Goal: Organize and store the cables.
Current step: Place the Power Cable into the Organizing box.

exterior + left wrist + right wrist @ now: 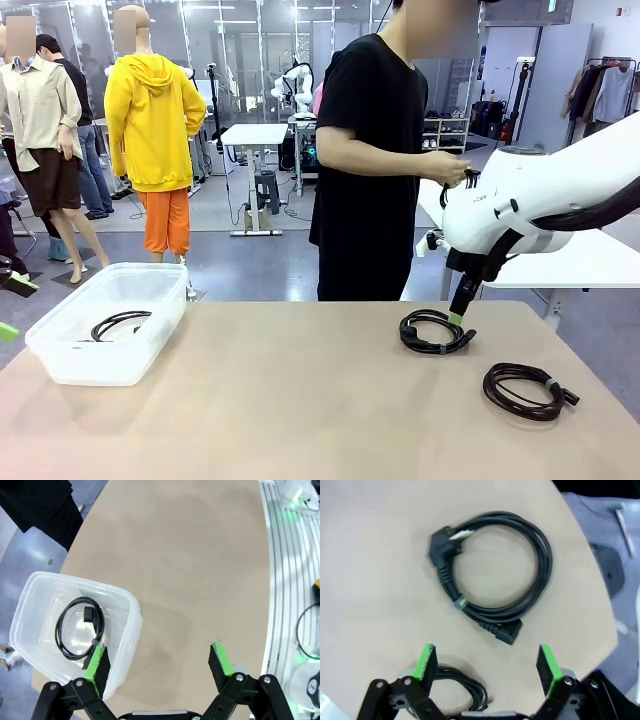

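Coiled black cord [437,347] is lying on the tan table [300,420], right of middle. The right gripper [462,305] is hanging well above the table, short of the cord, jaws spread wide, holding nothing.

In the right wrist view a near coil [467,685] is sitting low between the green pads [426,661], and a power cord [542,562] with a plug at each end is lying farther ahead.

An outer coil [522,411] is resting towards the table's right edge. A stored cord [89,616] is lying in the clear plastic bin [95,362] at the left. The left gripper [159,662] is hovering over the bin's corner, fingers apart, empty. The person's hand [452,178] is holding a further cord.

Judgement: a pick-up is beginning. The jaws should be straddling the bundle where the strands run together, clear of the plugs. They need to catch every loop so nothing unwinds on the lift.

Writing: none is reading clearly. The pale tie [460,602] is too small to make out.
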`<state>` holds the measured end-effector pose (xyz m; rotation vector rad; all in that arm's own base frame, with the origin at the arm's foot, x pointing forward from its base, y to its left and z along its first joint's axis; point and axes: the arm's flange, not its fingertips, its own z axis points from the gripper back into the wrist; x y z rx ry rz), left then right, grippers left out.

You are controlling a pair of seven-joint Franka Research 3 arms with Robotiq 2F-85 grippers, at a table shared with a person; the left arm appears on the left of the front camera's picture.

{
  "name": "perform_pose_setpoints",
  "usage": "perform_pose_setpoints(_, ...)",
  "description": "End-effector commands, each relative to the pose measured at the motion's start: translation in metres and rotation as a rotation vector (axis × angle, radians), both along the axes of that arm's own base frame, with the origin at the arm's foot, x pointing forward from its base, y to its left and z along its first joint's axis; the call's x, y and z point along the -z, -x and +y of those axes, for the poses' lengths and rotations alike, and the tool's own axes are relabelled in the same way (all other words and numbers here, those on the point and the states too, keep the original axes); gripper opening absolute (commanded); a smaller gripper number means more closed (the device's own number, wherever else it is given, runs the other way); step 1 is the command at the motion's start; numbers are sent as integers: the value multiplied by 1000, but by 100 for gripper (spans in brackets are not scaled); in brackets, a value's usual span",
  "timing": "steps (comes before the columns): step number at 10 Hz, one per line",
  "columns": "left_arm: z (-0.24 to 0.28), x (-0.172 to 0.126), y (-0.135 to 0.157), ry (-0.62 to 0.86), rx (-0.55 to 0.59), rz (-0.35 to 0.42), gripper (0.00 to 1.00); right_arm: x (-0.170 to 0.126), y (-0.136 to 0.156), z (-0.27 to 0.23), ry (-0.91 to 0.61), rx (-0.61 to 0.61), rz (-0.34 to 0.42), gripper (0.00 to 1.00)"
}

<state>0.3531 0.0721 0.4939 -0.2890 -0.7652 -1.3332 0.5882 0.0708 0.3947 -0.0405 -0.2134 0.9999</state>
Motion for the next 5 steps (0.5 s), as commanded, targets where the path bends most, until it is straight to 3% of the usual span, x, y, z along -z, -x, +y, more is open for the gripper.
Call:
perform_pose_setpoints(1,0,-2,-2,-11,-2,5,100,-6,-1,-1,14,-291,43,100)
perform_pose_setpoints(2,0,-2,-2,-11,-2,5,100,-7,2,3,17,-378,80,100)
perform_pose_setpoints(3,0,-2,-2,-11,-2,5,100,-5,3,9,45,-424,65,100)
perform_pose_setpoints(5,0,-2,-2,-11,-2,5,100,14,4,20,79,-444,50,100)
